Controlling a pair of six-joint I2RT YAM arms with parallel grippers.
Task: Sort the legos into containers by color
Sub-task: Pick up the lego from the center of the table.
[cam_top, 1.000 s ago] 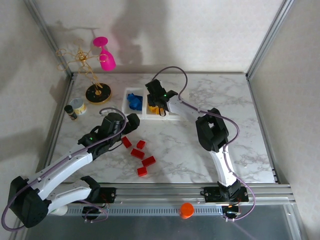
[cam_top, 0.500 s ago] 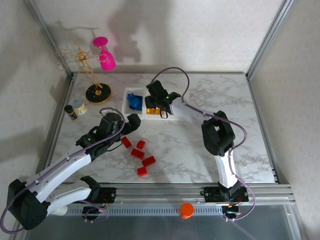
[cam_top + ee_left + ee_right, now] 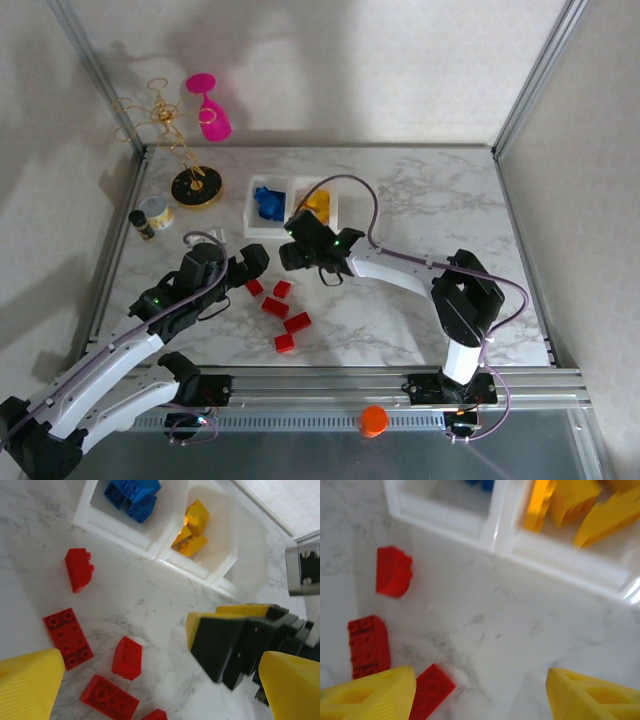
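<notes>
The left gripper (image 3: 245,274) and right gripper (image 3: 288,256) are open, holding nothing. The red legos (image 3: 275,307) lie at six o'clock from the containers (image 3: 249,212), which hold blue legos (image 3: 268,203) and yellow legos (image 3: 318,204).

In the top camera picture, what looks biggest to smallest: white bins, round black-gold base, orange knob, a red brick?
1. row of translucent white plastic bins
2. round black-and-gold stand base
3. round orange knob and oblong red plastic brick: look alike, can't rank.
</notes>
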